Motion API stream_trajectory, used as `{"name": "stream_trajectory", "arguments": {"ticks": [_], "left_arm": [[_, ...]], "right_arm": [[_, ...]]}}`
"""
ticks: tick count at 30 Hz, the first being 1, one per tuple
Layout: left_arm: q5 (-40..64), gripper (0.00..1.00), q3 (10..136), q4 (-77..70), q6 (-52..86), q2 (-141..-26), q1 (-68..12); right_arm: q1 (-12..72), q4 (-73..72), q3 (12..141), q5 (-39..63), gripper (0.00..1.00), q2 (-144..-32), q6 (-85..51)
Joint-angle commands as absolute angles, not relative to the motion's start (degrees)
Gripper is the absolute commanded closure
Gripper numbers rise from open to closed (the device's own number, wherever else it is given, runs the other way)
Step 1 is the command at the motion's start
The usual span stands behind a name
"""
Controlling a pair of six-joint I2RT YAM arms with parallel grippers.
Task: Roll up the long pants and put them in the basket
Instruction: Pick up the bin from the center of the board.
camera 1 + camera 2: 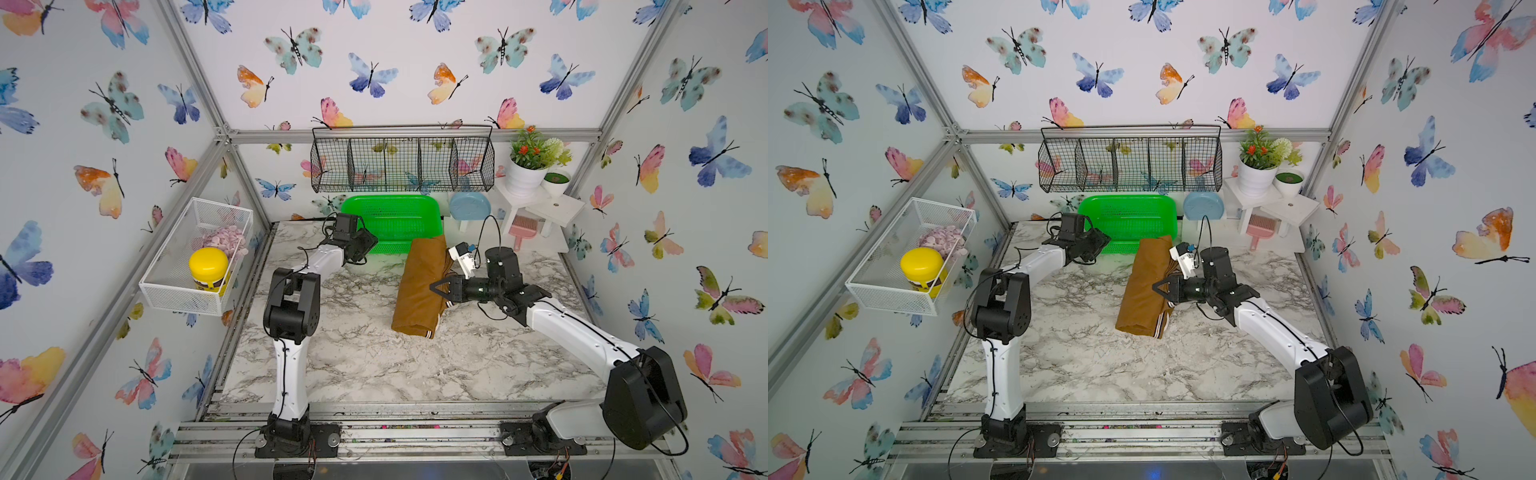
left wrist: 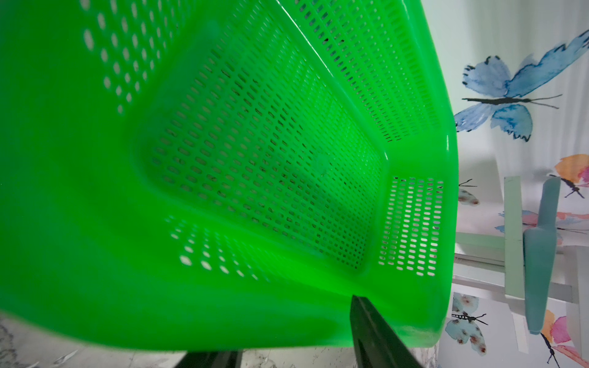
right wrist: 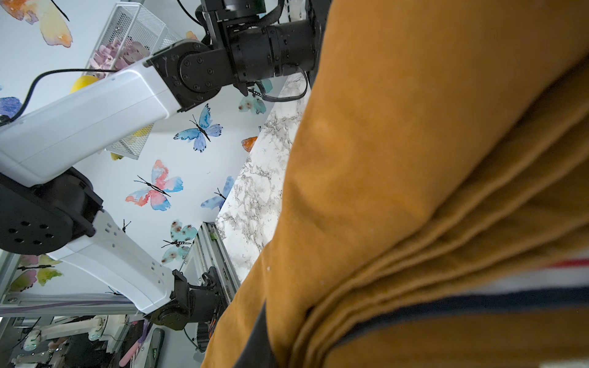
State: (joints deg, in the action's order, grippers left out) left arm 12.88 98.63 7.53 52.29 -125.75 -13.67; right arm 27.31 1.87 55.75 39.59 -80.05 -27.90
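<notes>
Long pants (image 1: 415,282): mustard bundle centre-right on the desk (image 1: 374,365), long axis running lower frame (striped waistband) to upper. Right gripper (image 1: 434,287): at its frame-right edge mid-length, jaws apparently pinching cloth folds. Left gripper (image 1: 368,245): farther, by green basket (image 1: 395,203), jaws spread, clear of pants.

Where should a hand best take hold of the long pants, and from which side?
Probably the layered long edge, mid-length, from the robot's right: the long pants lie as a lengthwise bundle with folds stacked there, where the right hand pinches them.
</notes>
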Motion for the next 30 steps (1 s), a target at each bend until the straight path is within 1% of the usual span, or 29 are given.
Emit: {"name": "stream_trajectory", "arguments": {"ticks": [1,6,8,11,12,14,19,25,30], "left_arm": [[13.5,0.46,101.1,8.6,52.8,-129.3,-13.8],[14.4,0.58,99.7,8.3,52.7,-129.5,-14.0],[14.5,0.65,98.6,8.6,52.3,-129.0,-14.0],[14.7,0.83,95.5,9.1,52.0,-127.0,-14.0],[14.7,0.86,94.2,9.1,52.0,-126.0,-14.0],[15.0,0.9,92.2,9.2,52.1,-124.3,-14.0],[16.8,0.93,87.4,10.3,52.6,-119.5,-14.1],[17.5,0.93,81.1,10.8,53.1,-112.9,-14.5],[19.0,0.92,78.2,14.9,53.4,-110.8,-15.5]], "right_arm": [[27.2,-4.5,57.1,41.4,0.96,-79.0,-26.6],[27.1,-3.6,57.5,41.1,0.97,-78.9,-26.1],[27.1,-3.6,57.5,41.2,0.96,-79.2,-26.1],[27.1,-3.9,57.6,41.8,0.96,-79.7,-26.3],[27.1,-4.2,57.7,42.0,0.96,-79.8,-26.5],[27.1,-4.8,57.5,42.3,0.96,-80.0,-27.0],[27.1,-5.2,57.6,42.4,0.97,-80.2,-27.5],[27.1,-5.8,57.8,42.6,0.97,-80.0,-27.9],[27.1,-6.2,57.9,43.6,0.97,-79.9,-28.6]]}}
